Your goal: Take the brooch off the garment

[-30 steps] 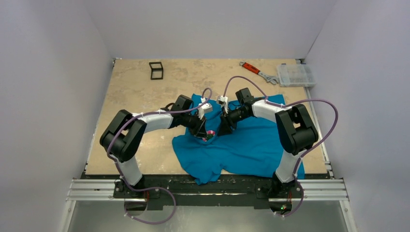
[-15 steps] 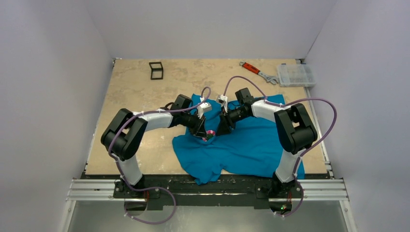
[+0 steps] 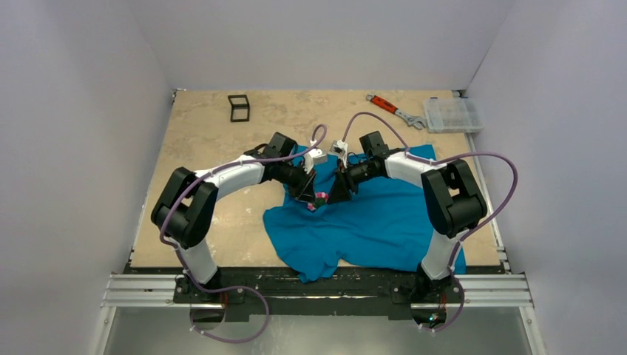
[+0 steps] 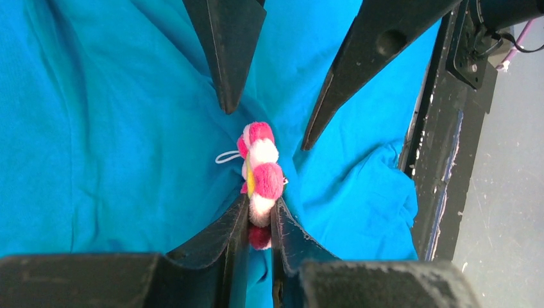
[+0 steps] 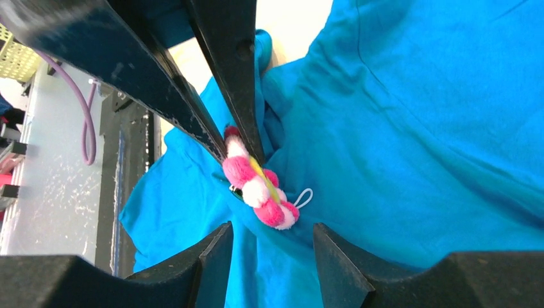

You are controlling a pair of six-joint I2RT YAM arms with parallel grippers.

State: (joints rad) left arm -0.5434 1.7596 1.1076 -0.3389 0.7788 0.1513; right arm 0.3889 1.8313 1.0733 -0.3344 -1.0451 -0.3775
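Note:
The brooch [image 4: 262, 163], a pink and white flower pin with a yellow centre, stands edge-on on the teal garment [image 3: 384, 222]. My left gripper [image 4: 260, 215] is shut on its lower petals. The fabric rises in a ridge around the pin, and a small white loop lies beside it. My right gripper [image 5: 272, 234] is open, one finger on each side of the brooch [image 5: 256, 189], not touching it. In the top view both grippers, left [image 3: 310, 198] and right [image 3: 331, 195], meet at the brooch [image 3: 319, 200] over the shirt's upper left part.
A red-handled wrench [image 3: 392, 109] and a clear plastic box [image 3: 452, 115] lie at the back right. A small black frame [image 3: 239, 108] stands at the back left. The shirt hangs over the table's black front rail [image 3: 244, 285].
Both grippers have moved a little toward the back of the table. The brooch has gone with the left gripper, and the fabric around it is drawn up.

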